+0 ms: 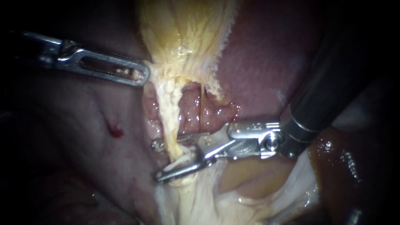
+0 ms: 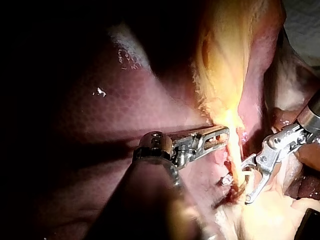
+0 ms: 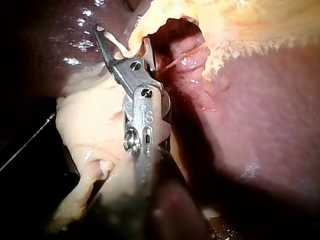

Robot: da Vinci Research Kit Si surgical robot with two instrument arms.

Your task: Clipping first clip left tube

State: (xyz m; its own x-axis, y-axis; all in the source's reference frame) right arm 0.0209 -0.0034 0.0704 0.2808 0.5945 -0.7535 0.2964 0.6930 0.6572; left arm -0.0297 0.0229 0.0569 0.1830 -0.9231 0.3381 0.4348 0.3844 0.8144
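The right instrument's pincer (image 1: 157, 161) stands apart, one jaw on either side of the left tube (image 1: 168, 112), whose long axis crosses the jaws and runs up to the yellow tissue (image 1: 183, 37). Farther up, the left instrument's pincer (image 1: 141, 75) is clamped on that tissue's edge. Wet liver (image 1: 266, 62) lies close behind, so room looks tight.

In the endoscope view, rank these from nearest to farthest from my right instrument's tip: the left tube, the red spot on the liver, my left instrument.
1. left tube: crosses the tip of the right instrument.
2. red spot: on the liver, to the view's left of that tip.
3. left instrument: up by the tube's upper end, farthest.
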